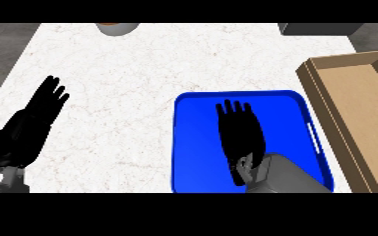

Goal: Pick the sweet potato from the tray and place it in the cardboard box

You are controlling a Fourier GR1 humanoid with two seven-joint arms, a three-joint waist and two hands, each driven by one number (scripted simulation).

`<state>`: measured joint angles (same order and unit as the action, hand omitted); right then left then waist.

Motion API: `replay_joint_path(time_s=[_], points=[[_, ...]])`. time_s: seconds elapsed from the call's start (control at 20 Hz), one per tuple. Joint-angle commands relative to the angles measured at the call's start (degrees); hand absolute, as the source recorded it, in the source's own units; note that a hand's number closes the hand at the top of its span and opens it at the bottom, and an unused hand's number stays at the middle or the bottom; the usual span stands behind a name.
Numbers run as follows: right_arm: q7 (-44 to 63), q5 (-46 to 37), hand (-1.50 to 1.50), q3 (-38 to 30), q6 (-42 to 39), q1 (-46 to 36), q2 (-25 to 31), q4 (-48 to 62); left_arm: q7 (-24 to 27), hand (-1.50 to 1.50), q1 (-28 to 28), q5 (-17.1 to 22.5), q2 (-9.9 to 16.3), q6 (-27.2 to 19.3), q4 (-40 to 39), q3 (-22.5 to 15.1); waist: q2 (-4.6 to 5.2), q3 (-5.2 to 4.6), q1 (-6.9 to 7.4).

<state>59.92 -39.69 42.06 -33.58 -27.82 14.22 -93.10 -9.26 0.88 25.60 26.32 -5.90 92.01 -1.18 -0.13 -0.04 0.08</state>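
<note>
1. White speckled stone makes up the counter, the largest thing in view; it runs wide and bare to the left and ahead of the tray, so that is the safe room for any swing of the arms.
2. Next in size, the cardboard box sits at the counter's right edge, its near wall just beside the tray's right rim. Judging by this, the carry is short and to the right, but the hand must rise above that wall before crossing it.
3. The blue tray lies near the front edge, right of centre, with a raised rim and a pale handle slot on its right side. A low sideways drag could catch that rim.
4. The right hand lies over the tray's middle, fingers straight and spread, closed on nothing that shows.
5. The left hand rests open at the left edge, fingers up, well apart from the tray.
6. The sweet potato cannot be seen; if it is on the tray, it lies hidden beneath the right hand. To do this step well, I would lower the palm squarely, curl round the potato, then lift straight up.
7. A grey pot peeks in at the far edge, out of the path.
</note>
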Motion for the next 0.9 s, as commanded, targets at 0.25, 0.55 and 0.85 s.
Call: replay_joint_path(time_s=[0.25, 0.55, 0.85], points=[[7.95, -6.67, -1.50, 0.47, -7.75, -0.06, -7.82, -0.64, -3.15, 0.00, -1.74, -0.70, -0.34, 0.84, 3.50, 1.41, -0.03, 0.03, 0.21], [6.35, -11.79, -1.50, -0.04, -7.03, 1.89, -10.28, 4.36, -2.11, 0.00, 0.04, -1.13, -0.48, 2.71, 1.44, 2.64, 0.02, 0.03, 0.18], [5.26, -15.38, -1.50, -1.98, -9.06, 3.26, -12.79, 6.43, -3.84, 0.00, -1.86, -1.78, -1.71, 1.64, 3.99, 3.47, -0.01, 0.03, 0.15]])
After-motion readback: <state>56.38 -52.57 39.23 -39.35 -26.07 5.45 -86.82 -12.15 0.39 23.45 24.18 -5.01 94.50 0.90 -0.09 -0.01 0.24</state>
